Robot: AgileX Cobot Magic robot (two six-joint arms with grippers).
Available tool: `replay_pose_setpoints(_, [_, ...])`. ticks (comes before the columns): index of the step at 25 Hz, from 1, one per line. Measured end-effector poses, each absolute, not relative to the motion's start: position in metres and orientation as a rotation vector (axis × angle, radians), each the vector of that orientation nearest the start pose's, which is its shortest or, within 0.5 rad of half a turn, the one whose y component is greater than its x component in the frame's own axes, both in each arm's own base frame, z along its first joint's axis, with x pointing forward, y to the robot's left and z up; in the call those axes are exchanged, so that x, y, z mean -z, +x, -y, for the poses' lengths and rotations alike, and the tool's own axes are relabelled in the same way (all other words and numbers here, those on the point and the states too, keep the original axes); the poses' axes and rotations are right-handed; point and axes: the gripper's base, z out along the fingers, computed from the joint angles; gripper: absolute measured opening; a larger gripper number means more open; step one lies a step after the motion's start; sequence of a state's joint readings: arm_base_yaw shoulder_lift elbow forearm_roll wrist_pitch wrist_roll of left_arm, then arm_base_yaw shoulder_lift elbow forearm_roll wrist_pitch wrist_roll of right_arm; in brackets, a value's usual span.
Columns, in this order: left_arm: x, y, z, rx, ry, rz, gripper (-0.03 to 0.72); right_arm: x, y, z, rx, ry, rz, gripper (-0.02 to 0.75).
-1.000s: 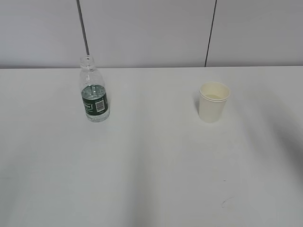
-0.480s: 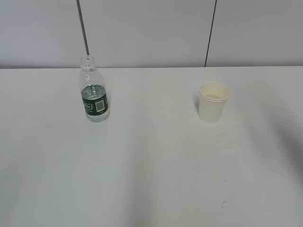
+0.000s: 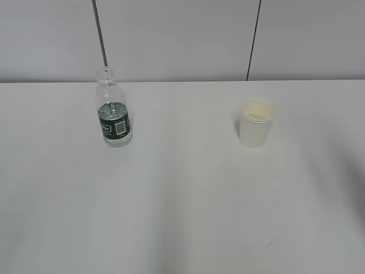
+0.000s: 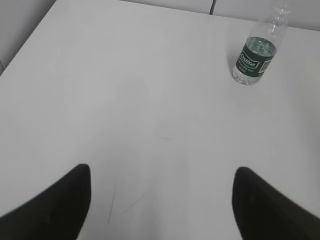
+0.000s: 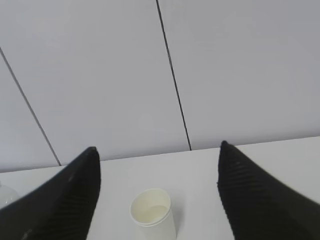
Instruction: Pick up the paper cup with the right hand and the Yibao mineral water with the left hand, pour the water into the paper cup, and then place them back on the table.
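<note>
wall (image 3: 182,40): pale grey panels, plain and matt, standing behind the far edge of the white surface and filling the top of the exterior view
left seam (image 3: 100,33): thin dark line between two panels, running down at a slight slant
right seam (image 3: 254,40): thin dark line between two panels, well apart from the left seam
wall, right wrist view (image 5: 100,75): same pale grey panels, crossed by two slanted dark seams
scratches (image 4: 120,205): faint thin lines on the white surface, near the bottom of the left wrist view

Both tools (image 4: 160,200) (image 5: 157,195) agape, empty
</note>
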State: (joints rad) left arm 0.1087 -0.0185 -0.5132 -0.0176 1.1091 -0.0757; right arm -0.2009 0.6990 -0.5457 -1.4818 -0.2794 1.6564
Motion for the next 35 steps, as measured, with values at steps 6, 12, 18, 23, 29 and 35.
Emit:
replay_pose_setpoints(6, [-0.277,-0.011,0.003,0.001,-0.188,-2.052,0.531,-0.326,0.147,0.004,-0.168,0.076,-1.605,0.572])
replay_pose_setpoints(12, [-0.277,-0.011,0.003,0.001,-0.188,-2.052,0.531,-0.316,0.148,0.002,-0.094,0.046,-1.637,0.572])
replay_pose_setpoints(18, [-0.277,-0.011,0.003,0.001,-0.188,-2.052,0.531,-0.313,0.147,0.006,-0.034,0.094,-1.668,0.572])
replay_pose_setpoints(23, [-0.277,-0.011,0.003,0.001,-0.188,-2.052,0.531,-0.307,0.141,0.005,-0.024,0.122,-1.752,0.572])
replay_pose_setpoints(29, [-0.277,-0.011,0.003,0.001,-0.188,-2.052,0.531,-0.296,0.125,0.000,-0.024,0.080,-1.903,0.572])
replay_pose_setpoints(35, [-0.277,-0.011,0.003,0.001,-0.188,-2.052,0.531,-0.298,0.096,-0.003,-0.058,0.040,-1.925,0.572])
